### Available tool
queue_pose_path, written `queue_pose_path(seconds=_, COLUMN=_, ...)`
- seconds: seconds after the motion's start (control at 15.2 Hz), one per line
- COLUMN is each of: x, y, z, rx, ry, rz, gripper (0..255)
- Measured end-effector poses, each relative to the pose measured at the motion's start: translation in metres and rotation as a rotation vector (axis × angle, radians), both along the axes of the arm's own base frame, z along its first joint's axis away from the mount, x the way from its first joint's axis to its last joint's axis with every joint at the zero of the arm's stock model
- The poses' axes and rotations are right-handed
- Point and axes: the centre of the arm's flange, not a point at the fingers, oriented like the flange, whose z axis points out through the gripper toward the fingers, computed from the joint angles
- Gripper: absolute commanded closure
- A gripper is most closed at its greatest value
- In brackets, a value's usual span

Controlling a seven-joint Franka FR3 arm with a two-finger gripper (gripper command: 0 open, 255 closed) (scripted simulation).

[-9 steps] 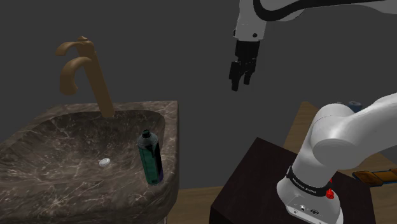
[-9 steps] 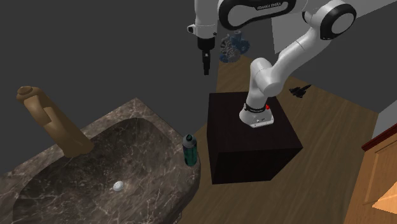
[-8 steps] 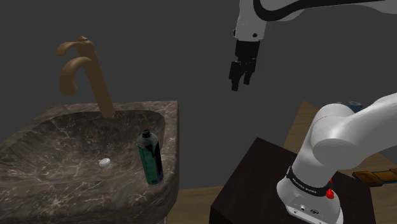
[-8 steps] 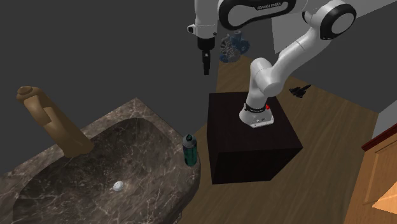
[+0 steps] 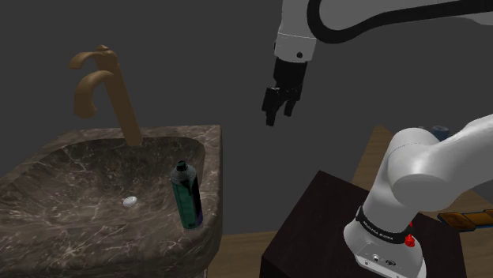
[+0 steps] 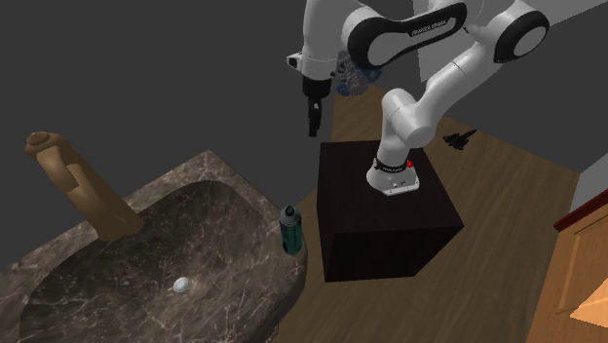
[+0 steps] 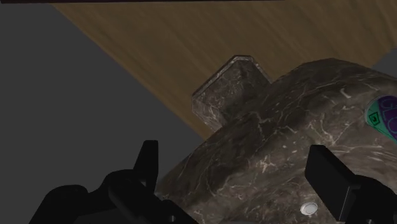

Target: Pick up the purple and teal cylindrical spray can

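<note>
Approach phase of the pick; no contact yet.

Noted at the all-black two-finger gripper (image 5: pixel 276 114) against half a second earlier: displaced toward the shoulder view's left and a little lower. Seen in the second exterior view as a small drop of the gripper (image 6: pixel 313 125), above the gap between the dark box stand (image 6: pixel 390 219) and the dark veined marble sink (image 6: pixel 219 168). High above the target and well apart from it at present.

Opened wide at the fingers (image 7: pixel 147 162), with nothing between them but a view down onto the sink (image 7: pixel 280 133).

Located at the sink's edge nearest the stand: the purple and teal cylindrical spray can (image 5: pixel 187 197), black-capped, nearly upright with a slight lean, near the small white drain (image 5: pixel 129 202) and well apart from the bronze curved tap (image 5: pixel 101 83). Glimpsed again in the wrist view: the can (image 7: pixel 383 114), a purple and teal patch beyond one finger, outside the gap. No shift of the can (image 6: pixel 289 229) since the earlier frames.

Reads as the start of travel toward the can, with most of the descent outstanding. Continue across and down, place the open fingers either side of the can body, then close. Beware of striking the sink rim or tipping the can into the basin.
</note>
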Motion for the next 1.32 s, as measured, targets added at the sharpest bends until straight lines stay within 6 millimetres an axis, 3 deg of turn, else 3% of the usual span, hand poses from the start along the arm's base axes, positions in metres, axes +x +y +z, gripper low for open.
queue_pose_path(seconds=1.32, x=0.016, y=0.255, z=-0.03, rx=0.001, ry=-0.285, rz=-0.009, gripper=0)
